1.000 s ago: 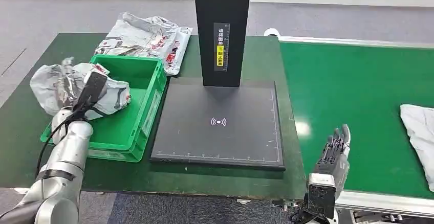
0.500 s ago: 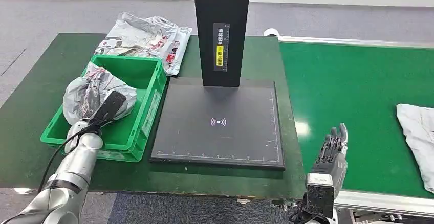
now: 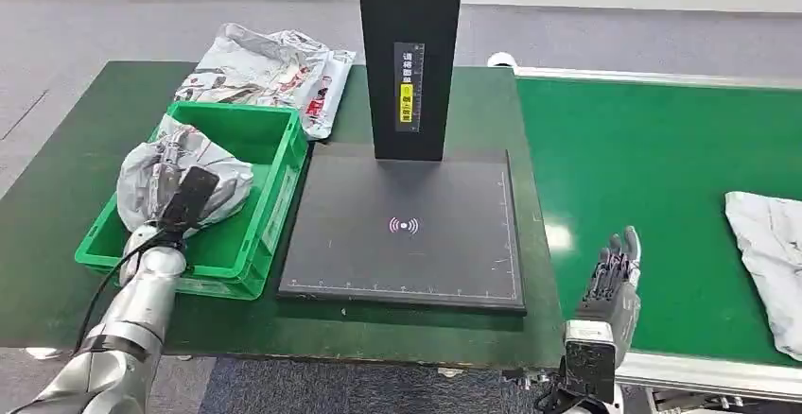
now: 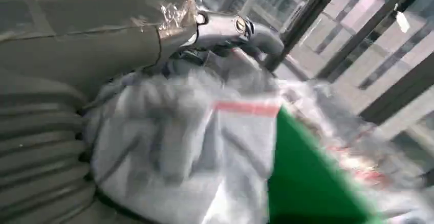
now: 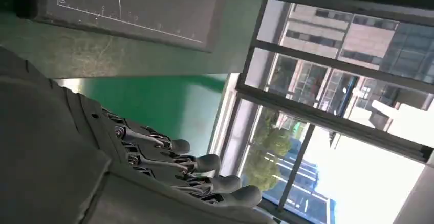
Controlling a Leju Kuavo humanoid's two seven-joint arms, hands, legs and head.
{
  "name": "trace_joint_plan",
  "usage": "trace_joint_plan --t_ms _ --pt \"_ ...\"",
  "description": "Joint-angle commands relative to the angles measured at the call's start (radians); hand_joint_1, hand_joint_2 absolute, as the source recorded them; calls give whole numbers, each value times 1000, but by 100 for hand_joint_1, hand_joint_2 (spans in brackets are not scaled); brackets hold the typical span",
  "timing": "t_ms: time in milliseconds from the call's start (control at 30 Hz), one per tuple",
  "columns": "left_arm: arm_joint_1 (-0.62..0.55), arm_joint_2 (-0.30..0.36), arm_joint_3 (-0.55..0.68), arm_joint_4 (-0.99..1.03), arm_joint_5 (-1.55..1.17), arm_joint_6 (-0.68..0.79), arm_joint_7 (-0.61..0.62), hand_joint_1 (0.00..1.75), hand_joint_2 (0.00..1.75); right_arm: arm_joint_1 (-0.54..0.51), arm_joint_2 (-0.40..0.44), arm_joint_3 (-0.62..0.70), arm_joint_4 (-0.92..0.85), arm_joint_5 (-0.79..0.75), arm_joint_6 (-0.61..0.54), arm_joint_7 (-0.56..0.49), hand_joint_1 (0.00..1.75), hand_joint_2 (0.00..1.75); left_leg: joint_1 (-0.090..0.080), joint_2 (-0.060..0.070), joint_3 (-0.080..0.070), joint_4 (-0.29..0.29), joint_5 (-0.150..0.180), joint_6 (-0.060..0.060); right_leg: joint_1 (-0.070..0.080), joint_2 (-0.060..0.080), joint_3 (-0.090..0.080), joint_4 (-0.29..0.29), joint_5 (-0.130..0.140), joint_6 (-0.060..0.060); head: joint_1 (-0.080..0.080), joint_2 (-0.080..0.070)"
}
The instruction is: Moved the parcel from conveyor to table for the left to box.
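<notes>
Left hand (image 3: 185,198) reaches into the green plastic crate (image 3: 274,163), open and pressing on the crumpled grey plastic parcel (image 3: 156,173) inside it. Right hand (image 3: 613,277), far to the right of the crate, upright with fingers extended, empty.

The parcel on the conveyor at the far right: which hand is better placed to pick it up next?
The right hand. It hovers open above the conveyor, on the same side as that grey parcel. The left hand presses on another parcel in the green box.

The left hand (image 3: 185,198) reaches forward on a bent silver arm, fingers open against a parcel (image 3: 180,170). The right hand (image 3: 613,272) stands upright, fingers extended, holding nothing.
</notes>
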State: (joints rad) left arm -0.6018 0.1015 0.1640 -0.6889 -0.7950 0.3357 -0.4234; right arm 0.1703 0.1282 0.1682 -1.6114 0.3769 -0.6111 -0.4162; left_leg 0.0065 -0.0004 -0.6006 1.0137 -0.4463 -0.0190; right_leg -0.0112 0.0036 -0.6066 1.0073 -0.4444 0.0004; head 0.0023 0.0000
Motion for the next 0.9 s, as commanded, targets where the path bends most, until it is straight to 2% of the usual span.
trace_joint_plan --t_ms 33,167,200,267,333,367,433,533,567,600,633,667,733,833,900 --pt "81 -67 -36 -415 563 41 -162 0 0 -45 7 -57 59 -12 10 -15 0 0 1 -2 1 -1 0 1 1 -2 2 -2 0 0 0 0" --pt "87 -102 -78 -507 611 123 -193 0 0 -63 10 -61 68 -21 7 -26 0 0 1 -2 0 0 0 1 1 -2 1 -1 0 0 0 0" --pt "74 -136 -119 -499 616 81 -195 0 175 -83 6 -65 90 -22 16 -7 0 0 1 -4 1 -1 0 1 1 -4 3 -2 0 0 0 0" --pt "34 -201 -197 -422 577 148 -181 0 175 -130 4 -87 148 -31 29 -1 0 0 1 -6 0 0 1 1 1 -7 3 -2 0 1 0 0" --pt "14 -209 -234 -382 589 174 -187 0 175 -145 7 -99 165 -39 44 -3 0 0 1 -10 0 -1 2 2 1 -10 4 -3 0 1 0 0" --pt "6 -212 -242 -371 593 177 -190 0 175 -149 6 -103 167 -42 47 -2 0 0 0 -6 0 0 1 1 0 -7 2 -2 0 1 -1 0" --pt "-10 -208 -255 -351 617 190 -202 0 175 -145 4 -109 166 -44 53 -4 0 0 0 -7 0 0 1 1 0 -8 3 -2 0 1 0 0" --pt "-6 -210 -271 -368 648 159 -188 0 175 -141 -6 -109 176 -46 54 -6 0 0 0 -6 0 0 1 2 0 -7 4 -2 1 1 0 0" --pt "0 -214 -281 -374 662 125 -174 0 175 -142 -9 -112 182 -52 53 -7 0 0 1 -4 0 1 1 2 1 -4 3 -2 1 1 0 0" --pt "16 -220 -312 -379 693 31 -141 0 175 -153 -15 -123 201 -61 54 -3 0 0 0 -3 2 -1 1 2 0 -3 3 -3 2 1 0 0" --pt "29 -228 -330 -379 691 8 -138 0 175 -161 -21 -130 215 -66 58 1 0 175 0 -3 2 -1 1 1 0 -4 3 -2 2 1 0 0" --pt "39 -225 -382 -368 702 -94 -122 0 175 -181 -30 -139 245 -68 62 2 0 175 0 -4 3 -2 1 1 0 -5 4 -4 2 0 0 0" --pt "53 -230 -416 -344 685 -120 -136 0 175 -211 -40 -150 288 -70 71 6 0 175 -1 -5 4 -3 1 2 0 -5 5 -4 2 1 0 0" --pt "60 -247 -466 -271 710 -237 -139 0 175 -268 -54 -176 382 -62 86 22 0 175 -1 -3 4 -3 1 2 0 -4 5 -4 2 1 0 0" --pt "56 -275 -510 -201 750 -373 -121 0 175 -327 -73 -197 495 -77 127 62 0 175 -1 -2 4 -3 1 3 0 -3 6 -5 2 2 0 0"
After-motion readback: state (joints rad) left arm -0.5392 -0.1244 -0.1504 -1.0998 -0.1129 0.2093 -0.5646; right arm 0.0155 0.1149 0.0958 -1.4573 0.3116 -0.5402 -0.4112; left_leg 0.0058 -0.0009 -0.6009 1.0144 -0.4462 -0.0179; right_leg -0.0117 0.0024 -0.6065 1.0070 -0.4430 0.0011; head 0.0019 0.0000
